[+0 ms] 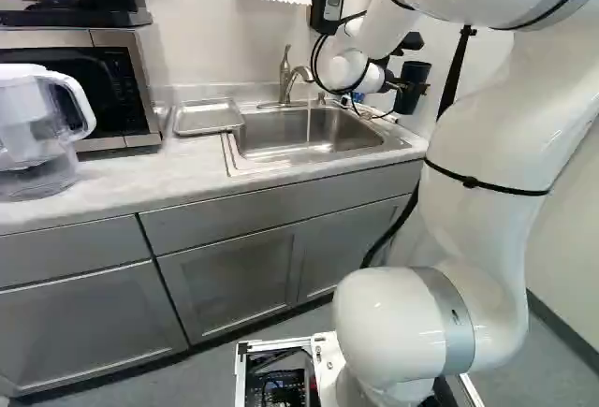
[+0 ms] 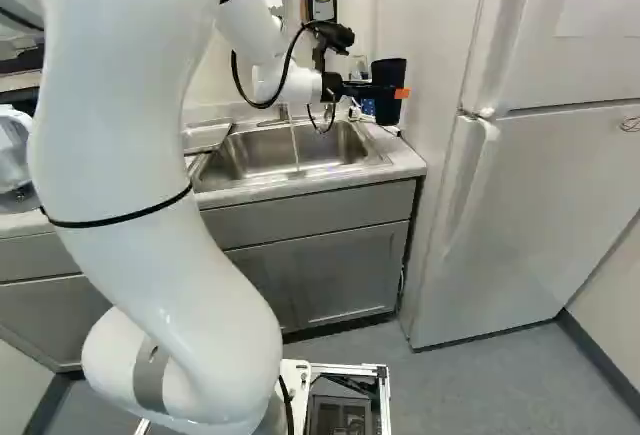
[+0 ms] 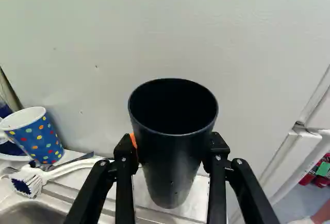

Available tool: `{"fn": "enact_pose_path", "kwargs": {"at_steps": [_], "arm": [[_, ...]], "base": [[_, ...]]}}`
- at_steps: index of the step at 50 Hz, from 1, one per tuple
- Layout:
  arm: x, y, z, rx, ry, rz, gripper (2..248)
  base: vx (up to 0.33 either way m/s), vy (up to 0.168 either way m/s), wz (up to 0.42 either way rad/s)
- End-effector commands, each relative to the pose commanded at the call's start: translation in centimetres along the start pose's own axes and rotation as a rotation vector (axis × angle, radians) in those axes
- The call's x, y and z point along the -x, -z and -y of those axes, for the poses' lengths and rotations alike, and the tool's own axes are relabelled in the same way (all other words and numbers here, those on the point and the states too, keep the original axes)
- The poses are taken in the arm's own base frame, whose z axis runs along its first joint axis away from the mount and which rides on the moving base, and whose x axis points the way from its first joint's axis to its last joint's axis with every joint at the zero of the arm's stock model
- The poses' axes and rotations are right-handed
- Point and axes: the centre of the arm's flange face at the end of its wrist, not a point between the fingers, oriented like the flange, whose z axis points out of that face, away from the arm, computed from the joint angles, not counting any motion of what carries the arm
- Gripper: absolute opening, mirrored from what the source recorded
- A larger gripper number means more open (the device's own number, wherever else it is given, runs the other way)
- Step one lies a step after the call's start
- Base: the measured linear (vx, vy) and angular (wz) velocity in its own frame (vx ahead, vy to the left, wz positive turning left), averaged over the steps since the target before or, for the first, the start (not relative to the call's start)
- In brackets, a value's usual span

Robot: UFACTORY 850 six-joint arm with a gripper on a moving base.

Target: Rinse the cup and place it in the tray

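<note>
The gripper [image 2: 392,93] holds a dark cup [image 2: 388,75] upright in the air, beyond the sink's right end. In the wrist view the gripper [image 3: 172,149] is shut on the black cup [image 3: 172,170], one finger on each side, its open mouth facing up. Water [image 1: 309,112] runs from the faucet [image 1: 285,77] into the steel sink [image 2: 285,155], to the left of the cup. A metal tray [image 1: 208,116] lies on the counter, left of the sink.
A blue dotted mug [image 3: 40,139] and a white brush [image 3: 62,170] lie by the sink. A clear pitcher [image 1: 36,131] and a microwave [image 1: 122,89] stand left of the tray. A white refrigerator [image 2: 530,185] stands at the right of the right base view.
</note>
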Motion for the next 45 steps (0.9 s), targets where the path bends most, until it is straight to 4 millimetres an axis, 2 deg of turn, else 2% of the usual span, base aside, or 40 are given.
{"fn": "enact_pose_path", "kwargs": {"at_steps": [28, 45], "arm": [[-0.2, -0.2, 0.8, -0.043, 0.023, -0.026, 126], [-0.3, -0.6, 2.4, -0.109, 0.046, -0.033, 126]], "base": [[0.000, 0.000, 0.000], [0.000, 0.000, 0.000]]}}
